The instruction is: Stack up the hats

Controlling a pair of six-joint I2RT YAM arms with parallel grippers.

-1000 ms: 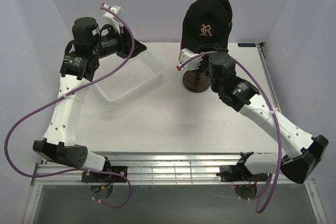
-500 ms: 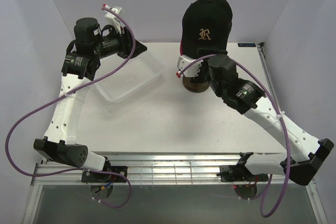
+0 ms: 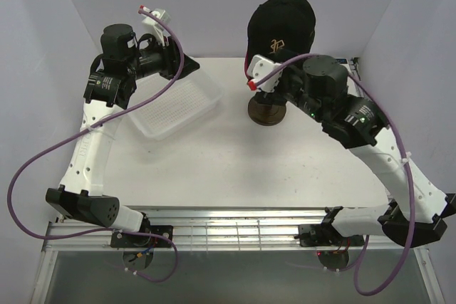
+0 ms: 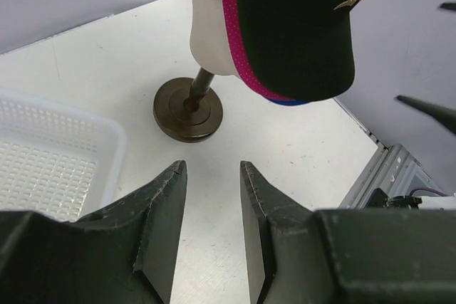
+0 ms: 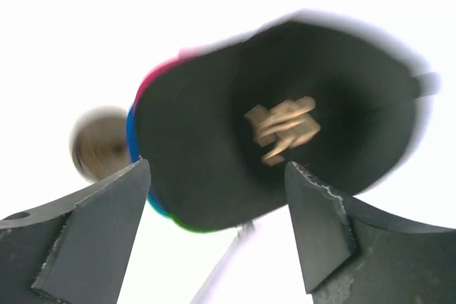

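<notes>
The right end effector [image 5: 217, 172] hangs spread and empty, black cap [image 5: 235, 154] just ahead topping the pink cap [image 4: 234, 33] and blue cap [image 5: 132, 137] — stack looks done, so next it needs a clean retreat off the brim; left end effector [image 4: 212, 197] part-spread, empty.
</notes>
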